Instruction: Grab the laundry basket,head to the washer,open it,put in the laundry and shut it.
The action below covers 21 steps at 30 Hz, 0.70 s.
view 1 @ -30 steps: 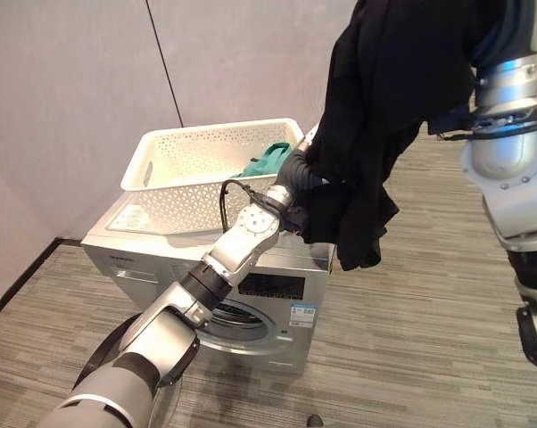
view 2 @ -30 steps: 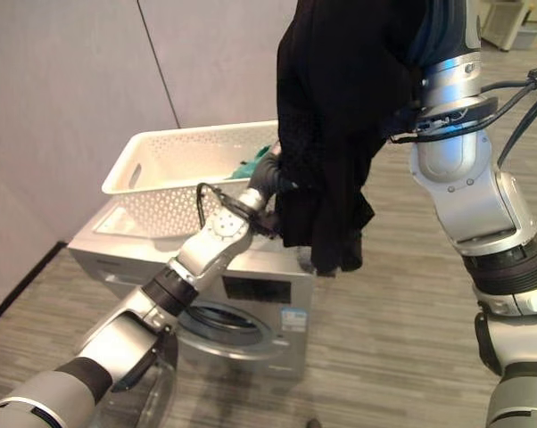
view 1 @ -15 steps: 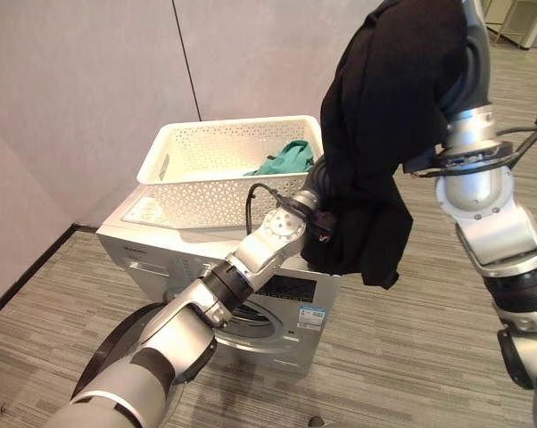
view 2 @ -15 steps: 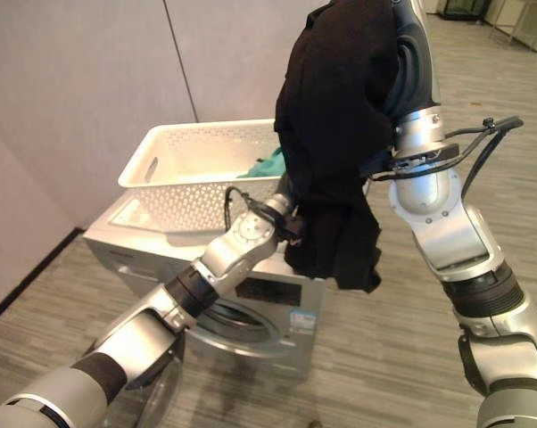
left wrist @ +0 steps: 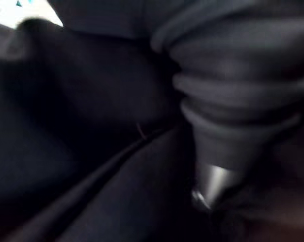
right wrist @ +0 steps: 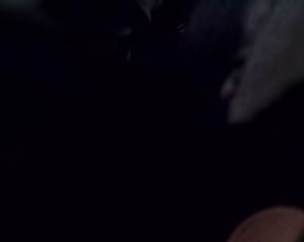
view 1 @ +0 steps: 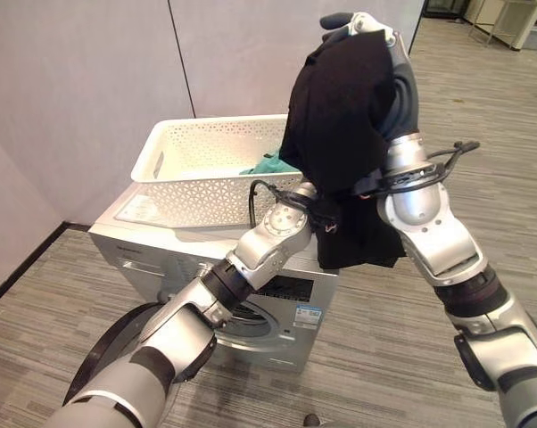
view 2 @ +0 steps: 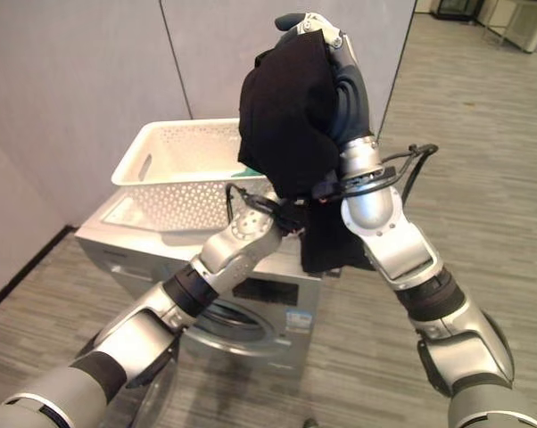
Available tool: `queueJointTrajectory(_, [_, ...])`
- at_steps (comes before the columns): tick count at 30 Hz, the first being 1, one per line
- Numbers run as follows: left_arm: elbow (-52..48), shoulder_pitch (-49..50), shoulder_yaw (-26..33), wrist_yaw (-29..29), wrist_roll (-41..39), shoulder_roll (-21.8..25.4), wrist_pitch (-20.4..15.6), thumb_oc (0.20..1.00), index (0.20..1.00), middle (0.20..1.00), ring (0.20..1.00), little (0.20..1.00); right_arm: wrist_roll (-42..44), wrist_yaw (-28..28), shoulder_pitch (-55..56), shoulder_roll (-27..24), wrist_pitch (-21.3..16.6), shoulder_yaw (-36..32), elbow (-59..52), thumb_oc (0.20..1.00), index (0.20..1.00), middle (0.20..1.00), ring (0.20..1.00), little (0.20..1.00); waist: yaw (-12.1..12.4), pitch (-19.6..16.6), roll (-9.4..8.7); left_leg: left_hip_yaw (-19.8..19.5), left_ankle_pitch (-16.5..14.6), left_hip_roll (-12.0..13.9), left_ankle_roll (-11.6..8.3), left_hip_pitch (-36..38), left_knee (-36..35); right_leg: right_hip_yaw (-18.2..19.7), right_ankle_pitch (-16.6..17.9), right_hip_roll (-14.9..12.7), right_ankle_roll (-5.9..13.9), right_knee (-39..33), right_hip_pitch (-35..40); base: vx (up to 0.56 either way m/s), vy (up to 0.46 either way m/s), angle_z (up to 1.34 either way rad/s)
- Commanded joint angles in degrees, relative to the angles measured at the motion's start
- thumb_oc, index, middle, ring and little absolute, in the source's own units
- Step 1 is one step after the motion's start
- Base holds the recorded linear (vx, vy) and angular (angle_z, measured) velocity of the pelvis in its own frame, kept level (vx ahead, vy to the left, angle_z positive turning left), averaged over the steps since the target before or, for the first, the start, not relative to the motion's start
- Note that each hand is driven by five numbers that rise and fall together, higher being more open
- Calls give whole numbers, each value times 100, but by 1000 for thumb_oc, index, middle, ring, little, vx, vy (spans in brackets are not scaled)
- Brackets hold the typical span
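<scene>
The black garment [view 1: 340, 134] hangs high above the right front corner of the washing machine [view 1: 161, 254], draped over the raised right hand [view 1: 362, 25]; that hand's dark-tipped fingers curl over the top edge of the cloth, clenched on it, and the fabric falls down past the right wrist to a loose bottom hem just above the washer's top; the left hand [view 1: 315, 214] reaches up from below and is buried in the lower folds of the same garment, so whether its fingers are curled or straight cannot be told; the left wrist view gives dark cloth and a ribbed cover, nothing clearer; the white perforated laundry basket [view 1: 193, 165] sits on top of the washing machine, toward its back and left side, with a teal piece of clothing [view 1: 270, 165] lying inside near its right wall; the washer's round door [view 1: 117, 352] stands swung open at the front lower left; the machine stands on grey striped flooring [view 1: 384, 357] against a pale partition wall [view 1: 81, 80].
</scene>
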Motion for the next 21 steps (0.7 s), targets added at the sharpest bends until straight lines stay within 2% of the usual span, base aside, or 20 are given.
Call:
queueJointTrajectory(1, [-128, -468, 203, 170, -34, -199, -691, 200, 200, 200, 200, 200, -137, -162, -150, 111, -255, -137, 125, 200, 200, 200, 200, 200, 72, -364, 36, 292, 1011, 448, -254, -451, -238, 272, -1268, -19, 73, 650, 316, 12, -7, -4])
queueJointTrajectory(8, [-575, 74, 445, 297, 515, -87, -898, 200, 200, 200, 200, 200, -109, -56, 557, 165, -493, -323, -150, 200, 200, 200, 200, 200, -8, -353, 29, 444, 1018, 480, -264, -368, -307, 338, -1246, -12, 78, 653, 284, 10, -4, -4])
queueJointTrajectory(9, [-574, 105, 473, 307, 586, -64, -915, 200, 200, 200, 200, 200, -87, -41, 632, 135, -520, -355, -167, 460, 460, 460, 460, 460, -24, -351, 34, 466, 1016, 486, -262, -361, -309, 347, -1242, -13, 82, 660, 274, 0, 0, 0])
queueJointTrajectory(10, [-615, 156, 528, 315, 658, -20, -939, 200, 200, 200, 200, 200, -45, -20, 735, 97, -559, -409, -184, 661, 661, 661, 661, 661, -50, -346, 37, 491, 1013, 491, -262, -352, -312, 371, -1239, -15, 84, 662, 264, 14, -10, -3])
queueJointTrajectory(11, [-611, 199, 570, 345, 716, -11, -959, 200, 200, 200, 200, 200, -16, -4, 863, 78, -596, -468, -237, 931, 931, 931, 931, 931, -78, -342, 38, 522, 1013, 499, -263, -340, -313, 386, -1231, -14, 83, 665, 252, 0, 0, 0])
queueJointTrajectory(12, [-615, 223, 575, 353, 766, -4, -970, 200, 200, 200, 200, 200, -8, 17, 929, 65, -604, -502, -272, 1000, 1000, 1000, 1000, 1000, -89, -343, 43, 542, 1011, 505, -263, -329, -316, 403, -1228, -14, 84, 668, 244, 0, 0, 0])
queueJointTrajectory(21, [-494, 465, 961, 347, 1094, 402, -1076, 200, 200, 200, 200, 200, 36, 180, 1956, -145, -852, -1170, -534, 1000, 1000, 1000, 1000, 1000, -402, -280, 204, 803, 997, 526, -259, -229, -322, 645, -1209, -26, 112, 740, 99, -10, -19, -14])
